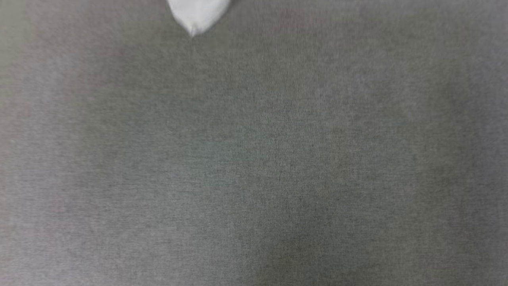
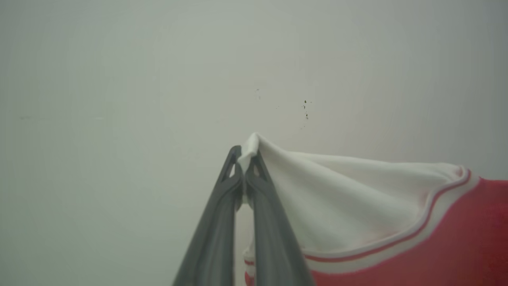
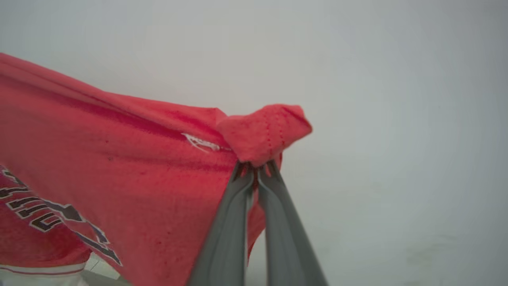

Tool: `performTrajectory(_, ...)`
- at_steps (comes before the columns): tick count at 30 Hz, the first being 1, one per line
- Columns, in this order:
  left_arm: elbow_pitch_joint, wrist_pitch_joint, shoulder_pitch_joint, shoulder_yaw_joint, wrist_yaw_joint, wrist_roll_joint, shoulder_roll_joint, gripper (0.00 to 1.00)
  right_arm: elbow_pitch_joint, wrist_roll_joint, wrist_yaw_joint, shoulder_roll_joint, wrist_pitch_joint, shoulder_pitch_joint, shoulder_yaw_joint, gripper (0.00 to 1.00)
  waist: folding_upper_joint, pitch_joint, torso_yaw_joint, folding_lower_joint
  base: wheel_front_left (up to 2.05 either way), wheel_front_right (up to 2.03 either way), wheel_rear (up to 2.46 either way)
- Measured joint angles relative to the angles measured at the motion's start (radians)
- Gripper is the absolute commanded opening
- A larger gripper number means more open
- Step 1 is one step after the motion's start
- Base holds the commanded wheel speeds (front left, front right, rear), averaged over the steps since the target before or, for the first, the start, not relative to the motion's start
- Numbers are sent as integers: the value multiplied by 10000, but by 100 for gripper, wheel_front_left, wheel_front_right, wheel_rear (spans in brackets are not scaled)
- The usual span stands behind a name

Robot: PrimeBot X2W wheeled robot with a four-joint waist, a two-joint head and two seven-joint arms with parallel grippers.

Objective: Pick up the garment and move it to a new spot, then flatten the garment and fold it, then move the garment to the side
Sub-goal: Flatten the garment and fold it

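Left wrist view: the left tool (image 2: 246, 154) is pinched shut on a white sleeve of the jersey (image 2: 377, 214), and in the right wrist view the right tool (image 3: 256, 165) is clamped on its red corner, so pickup looks done and flattening and folding remain.

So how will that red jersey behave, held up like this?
Probably floppy: the jersey hangs in soft folds from the left gripper and right gripper. Likely light, since two small pinches carry it. It may slip; each pinch holds little cloth.

left fingers (image 2: 216, 230) pinched together, right fingers (image 3: 230, 230) pinched together
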Motion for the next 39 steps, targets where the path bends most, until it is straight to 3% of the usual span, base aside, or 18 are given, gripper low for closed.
performTrajectory(8, 1296, -155, -797, -119, -232, -63, -222, 0, 832, -345, -2, 370, -407, -863, 305, 0, 0, 1099, -36, 1, 0, 0, 0)
performTrajectory(16, 2466, -299, 27, -150, -543, -527, -786, 0, 2301, -267, -2, 568, -579, -838, 635, 0, 0, 1681, 242, 0, 0, 0, 0)
performTrajectory(22, 2982, -337, 1360, -10, -692, -1032, -1087, 0, 3219, 29, -2, 535, -771, -14, 1175, 0, 0, 1396, 422, -1, 0, 0, 0)
performTrajectory(28, 1778, -343, 5383, 610, -757, -1446, -1053, 0, 3390, 1104, -2, 535, -1407, 2736, 2253, 0, 0, 133, 541, -1, 0, 0, 0)
performTrajectory(33, 577, -353, 8295, 1083, -652, -1513, -1120, 0, 2661, 1898, -2, 401, -1636, 4846, 3026, 0, 0, -873, 534, -2, 0, 0, 0)
performTrajectory(38, -817, -351, 10752, 1275, -196, -1511, -1170, 0, 1473, 2518, -2, -33, -1551, 6924, 3386, 0, 0, -1878, 514, -3, 0, 0, 0)
performTrajectory(39, -1891, -267, 12191, 1390, 234, -1532, -1135, 0, 568, 2778, 0, -261, -1388, 8165, 3312, 0, 0, -2449, 493, -3, 0, 0, 0)
